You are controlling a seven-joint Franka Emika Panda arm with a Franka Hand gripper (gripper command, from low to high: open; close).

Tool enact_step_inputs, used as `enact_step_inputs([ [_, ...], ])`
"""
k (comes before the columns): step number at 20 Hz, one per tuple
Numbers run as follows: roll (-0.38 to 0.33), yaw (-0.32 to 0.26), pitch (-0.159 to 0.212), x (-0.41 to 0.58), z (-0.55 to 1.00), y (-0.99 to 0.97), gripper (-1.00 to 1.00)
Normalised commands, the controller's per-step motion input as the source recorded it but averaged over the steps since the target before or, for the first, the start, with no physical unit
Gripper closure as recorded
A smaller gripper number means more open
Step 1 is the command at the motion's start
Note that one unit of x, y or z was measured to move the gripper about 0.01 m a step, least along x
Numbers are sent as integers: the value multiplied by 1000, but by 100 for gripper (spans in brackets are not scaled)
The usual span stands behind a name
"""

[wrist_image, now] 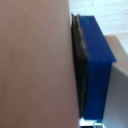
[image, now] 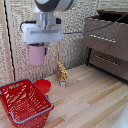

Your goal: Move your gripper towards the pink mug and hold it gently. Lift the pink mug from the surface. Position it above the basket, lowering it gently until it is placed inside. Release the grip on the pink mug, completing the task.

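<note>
- The basket (image: 24,102) sits on the bench (image: 92,100) at the exterior view's lower left: red lattice walls under a light blue-grey rim, open top facing up. Everything below is placed from it.
- The red bowl (image: 43,86) rests on the bench just beside the basket's far corner, on the side toward the exterior view's right (whether the two actually touch cannot be told).
- The pink mug (image: 36,55) hangs in the air, well above the bench. It is higher than the basket and over the basket's far edge or a little beyond it; the single outside view does not settle which. Its handle cannot be made out.
- The hand (image: 39,46) is directly above the mug, so also high above the basket's far side, and it is clenched on the pink mug. The white boxy body sits on top and the mug hangs beneath it.
- In the wrist view one blue finger pad (wrist_image: 97,65) lies flat against the mug's pale-pink wall (wrist_image: 32,62), with a dark strip between them (the other finger is out of sight).
- A small yellow giraffe-like toy (image: 62,73) stands upright on the bench, farther toward the exterior view's right than the bowl and well apart from the basket.
- A dark brown drawer cabinet (image: 107,45) stands at the far right of the exterior view, the thing farthest from the basket.
</note>
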Motion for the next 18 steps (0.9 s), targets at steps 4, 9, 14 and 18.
enact_step_inputs([
  [4,-163,0,1,-1,-416,809,100],
  [9,-106,15,0,-54,-511,512,100],
  [14,-9,32,-9,-1,-505,173,100],
  [18,-1,35,-19,0,-479,101,100],
])
